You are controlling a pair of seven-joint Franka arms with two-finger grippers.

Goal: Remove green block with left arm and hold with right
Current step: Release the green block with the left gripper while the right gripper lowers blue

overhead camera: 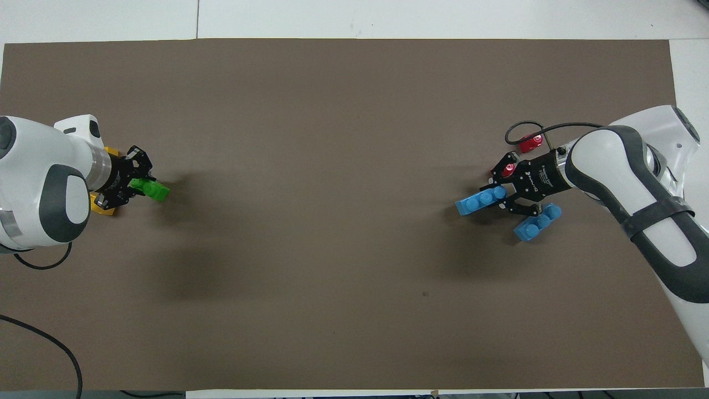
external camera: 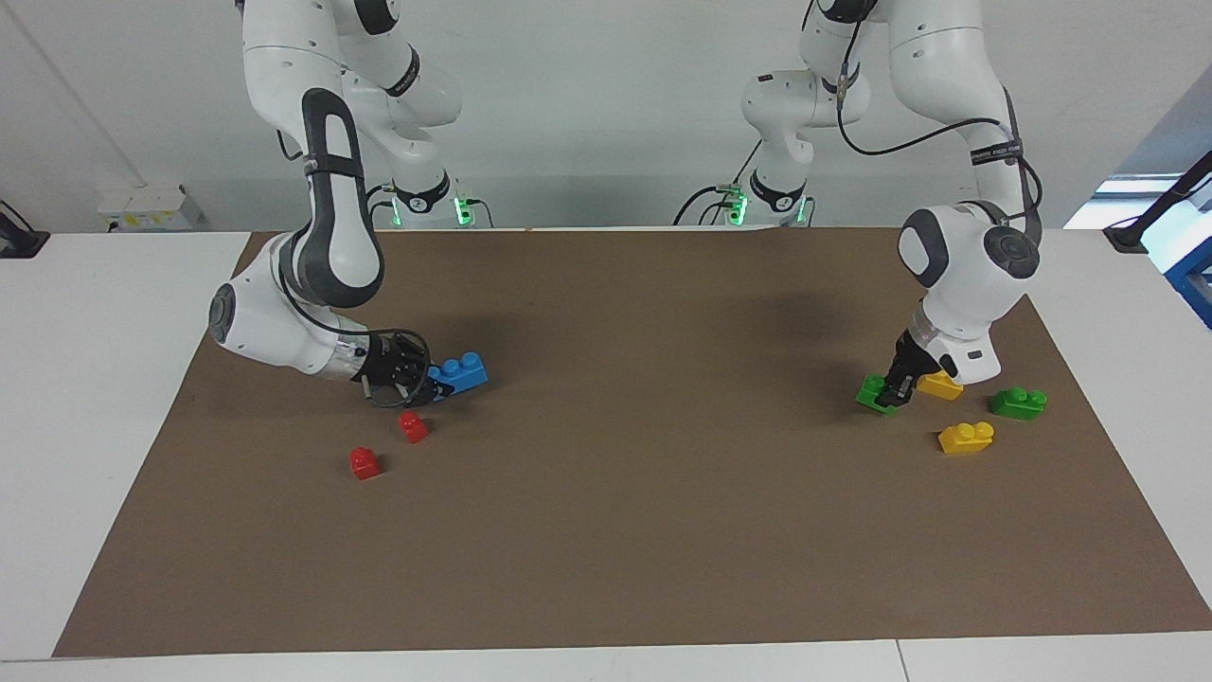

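My left gripper (external camera: 890,394) clamps the green block (external camera: 872,392), yellow brick (external camera: 941,384) just beside it; my right gripper (external camera: 423,383) clamps a blue brick (external camera: 459,370). Red brick (external camera: 412,426) sits near the right gripper.

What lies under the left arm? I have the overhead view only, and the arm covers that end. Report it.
Observer: A dark green brick lies on the mat there, at the left arm's end of the table. The arm hides it from you.
Operator: Give me the left gripper's height.
Observer: The left gripper is down low, shut on the green block beside a yellow brick. I cannot tell whether the block touches the mat.
Operator: Now the right gripper's height.
Observer: The right gripper is also low. It holds its blue brick close over the mat, seemingly just clear of it.
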